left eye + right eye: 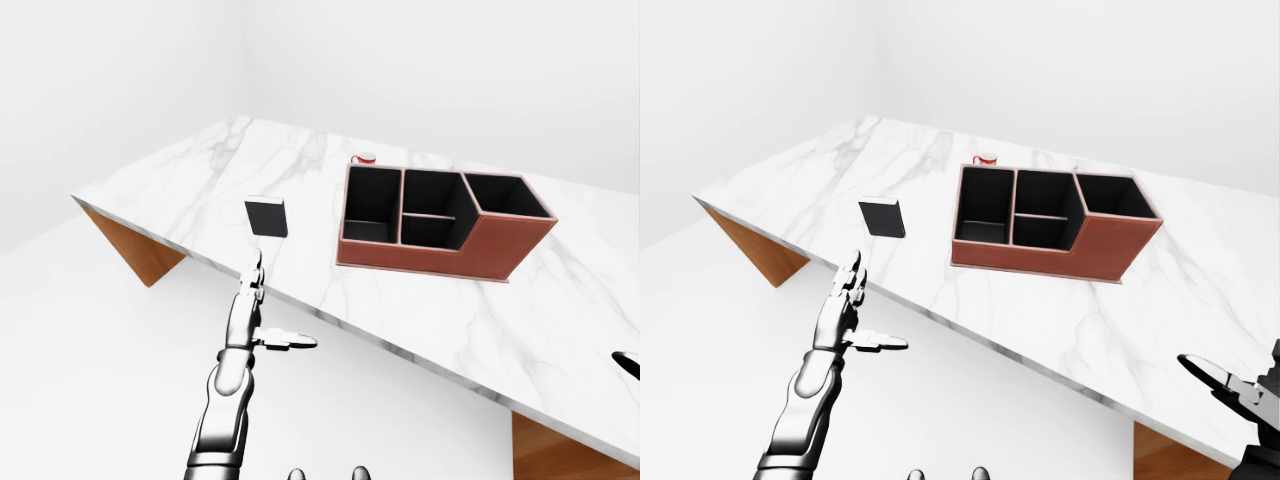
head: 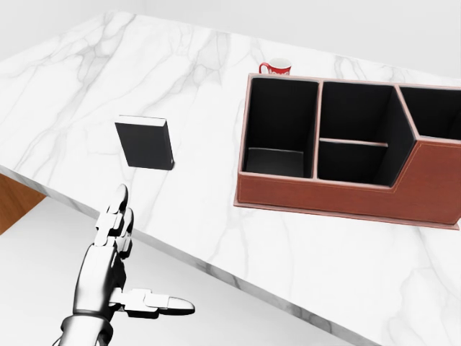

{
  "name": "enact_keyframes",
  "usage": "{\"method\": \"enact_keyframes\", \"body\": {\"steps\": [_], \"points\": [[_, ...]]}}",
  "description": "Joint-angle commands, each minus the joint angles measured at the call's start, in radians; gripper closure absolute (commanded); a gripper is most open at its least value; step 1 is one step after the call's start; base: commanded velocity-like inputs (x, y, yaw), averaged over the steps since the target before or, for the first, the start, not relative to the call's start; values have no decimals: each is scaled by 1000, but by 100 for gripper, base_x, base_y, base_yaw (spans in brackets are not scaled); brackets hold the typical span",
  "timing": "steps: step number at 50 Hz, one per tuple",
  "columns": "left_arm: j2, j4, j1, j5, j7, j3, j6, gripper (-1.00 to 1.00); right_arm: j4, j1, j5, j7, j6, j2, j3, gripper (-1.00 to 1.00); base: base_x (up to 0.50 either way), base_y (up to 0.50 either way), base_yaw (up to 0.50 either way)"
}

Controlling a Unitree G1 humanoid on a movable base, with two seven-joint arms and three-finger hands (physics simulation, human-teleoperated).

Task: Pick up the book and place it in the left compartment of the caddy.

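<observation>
Book [image 2: 145, 143] small, black-covered, white page edge, upright on marble table [image 2: 216, 209], left hand [image 2: 115, 267] open below it, right hand [image 1: 1240, 390] unclear.

book [image 2: 145, 143] upright on table [image 2: 86, 94] | caddy [image 2: 346, 191] right | left hand [image 2: 108, 270] fingers [image 2: 117, 209] spread

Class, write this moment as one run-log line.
phase: approach | book: upright on table, untouched | caddy: left compartment empty | left hand: open, short of table | right hand: open
</observation>
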Motion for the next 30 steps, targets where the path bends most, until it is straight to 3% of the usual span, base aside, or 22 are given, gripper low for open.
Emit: {"method": "enact_keyframes", "body": {"steps": [1, 30], "points": [[3, 22, -10, -1, 0, 4, 0, -100, 8, -4, -1, -2, 0, -3, -2, -100, 0, 0, 0], [0, -5, 3, 1, 0, 0, 0, -100, 22, -2, -17, 3, 0, -3, 6, -100, 0, 0, 0]]}}
